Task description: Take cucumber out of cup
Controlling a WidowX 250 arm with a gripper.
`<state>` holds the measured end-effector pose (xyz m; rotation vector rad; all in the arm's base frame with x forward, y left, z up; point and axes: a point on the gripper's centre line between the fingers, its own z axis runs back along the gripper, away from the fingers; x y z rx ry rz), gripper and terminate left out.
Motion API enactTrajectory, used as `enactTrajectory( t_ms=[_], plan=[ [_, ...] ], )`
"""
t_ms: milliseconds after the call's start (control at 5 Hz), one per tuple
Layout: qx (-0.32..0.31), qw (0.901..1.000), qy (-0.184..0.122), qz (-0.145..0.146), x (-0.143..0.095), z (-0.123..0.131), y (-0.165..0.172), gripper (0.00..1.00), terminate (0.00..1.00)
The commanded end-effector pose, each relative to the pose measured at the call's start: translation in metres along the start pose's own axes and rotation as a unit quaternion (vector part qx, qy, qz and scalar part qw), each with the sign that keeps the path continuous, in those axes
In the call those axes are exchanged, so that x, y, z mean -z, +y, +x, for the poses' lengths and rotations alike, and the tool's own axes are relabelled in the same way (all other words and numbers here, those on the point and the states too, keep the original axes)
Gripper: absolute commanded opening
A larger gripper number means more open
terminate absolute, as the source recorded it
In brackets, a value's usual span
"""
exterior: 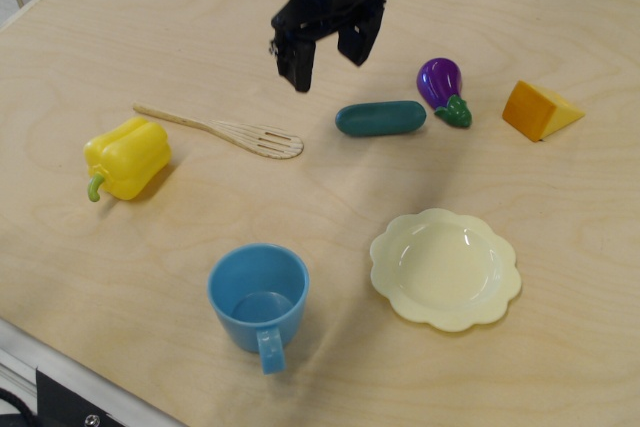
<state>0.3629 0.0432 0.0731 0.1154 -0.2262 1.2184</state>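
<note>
The dark teal-green cucumber lies flat on the wooden table, just left of the purple eggplant. The light blue cup stands upright near the front edge, handle toward me, with nothing in it. My gripper hangs above the table behind and to the left of the cucumber. Its two black fingers are spread apart and hold nothing.
A purple eggplant and an orange cheese wedge lie to the right. A wooden slotted spatula and a yellow bell pepper lie to the left. A pale yellow scalloped plate sits at the front right.
</note>
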Motion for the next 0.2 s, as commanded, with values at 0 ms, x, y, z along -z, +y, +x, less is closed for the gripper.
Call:
enactTrajectory(
  t_ms=[0],
  plan=[
    [-0.004, 0.9994, -0.015, -0.032, -0.0250, -0.0009, -0.0028, 1.00, 1.00]
  ],
)
